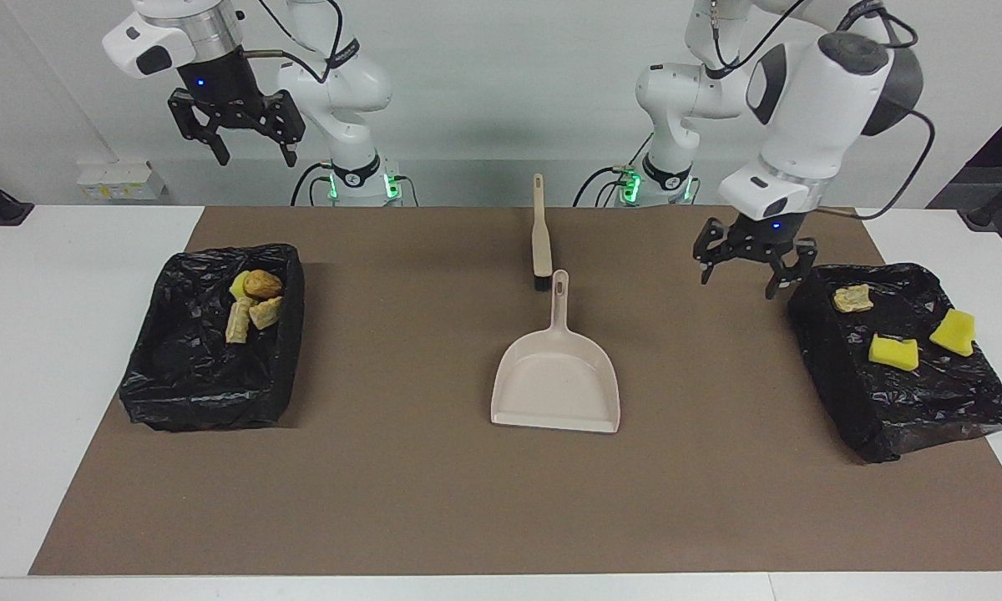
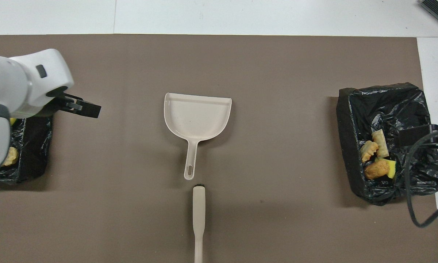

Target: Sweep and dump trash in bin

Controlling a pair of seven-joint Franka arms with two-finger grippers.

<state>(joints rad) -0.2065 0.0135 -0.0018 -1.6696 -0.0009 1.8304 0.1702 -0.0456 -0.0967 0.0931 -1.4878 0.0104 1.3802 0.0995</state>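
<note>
Item 1, my right gripper (image 1: pixel 235 150): raised high above the bin (image 1: pixel 209 392) at the right arm's end, jaws wide, empty, waiting.

Item 2, brush (image 1: pixel 539 229): flat on the mat (image 1: pixel 401 501), nearest my bases, untouched.

Item 3, my left gripper (image 1: pixel 749 269): over the mat beside the nearer rim of the other bin (image 1: pixel 885 426), jaws wide, holding nothing.

Item 4, dustpan (image 1: pixel 556 380): empty, mid-mat, handle tip just beside the brush head, clear of both grippers.

Item 5, trash (image 1: pixel 254 305): 4 scraps in the bin at the right arm's end, 3 in the other. None visible on the mat.

Step, by my judgement: dumping done, tools set down. Next move calls only for lifting my left arm clear.
</note>
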